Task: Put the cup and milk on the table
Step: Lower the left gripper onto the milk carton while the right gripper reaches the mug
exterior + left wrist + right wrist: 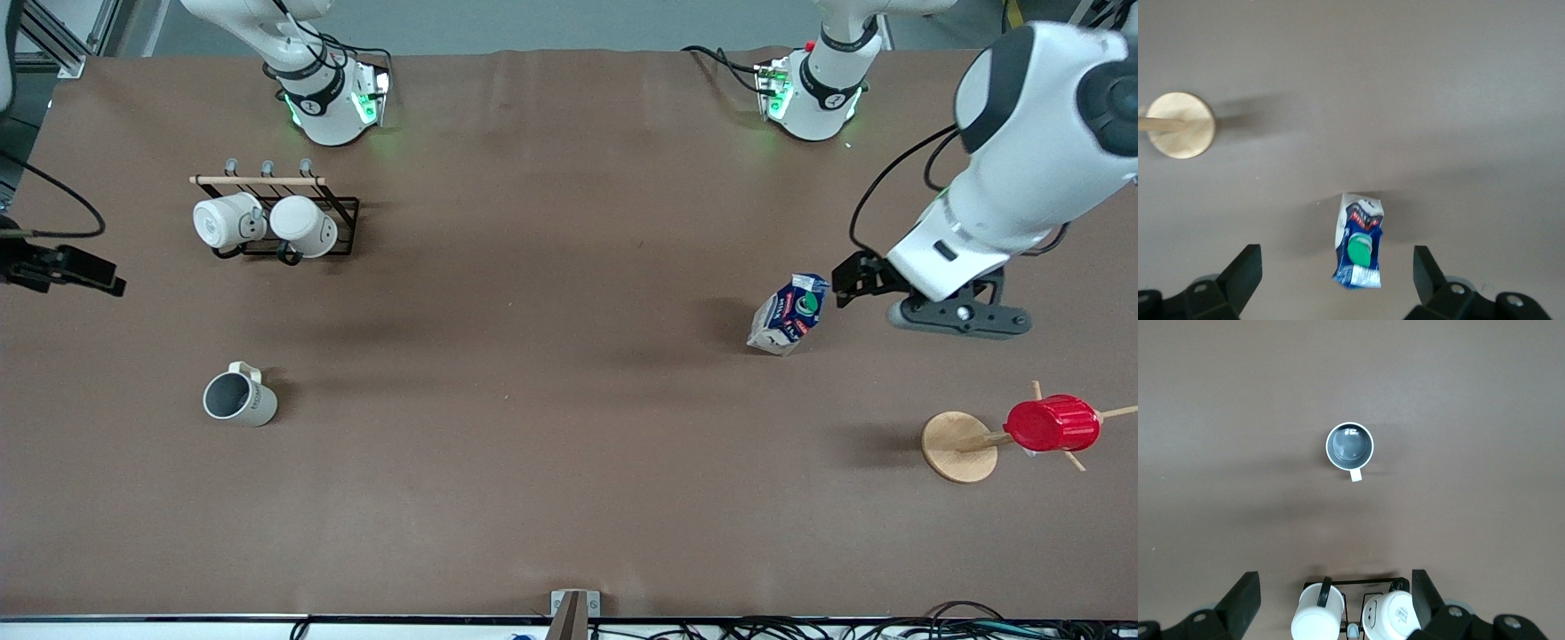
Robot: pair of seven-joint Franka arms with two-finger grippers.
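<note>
Cup (238, 397) and milk (789, 314) stand on worktop (551, 400); we hold left gripper (1338, 277) and right gripper (1336, 599) released above them; next, reach down to them.

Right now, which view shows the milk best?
The front view: the milk stands whole on the table, beside the open left gripper. The left wrist view shows it from above, between the fingers. The right wrist view misses it.
</note>
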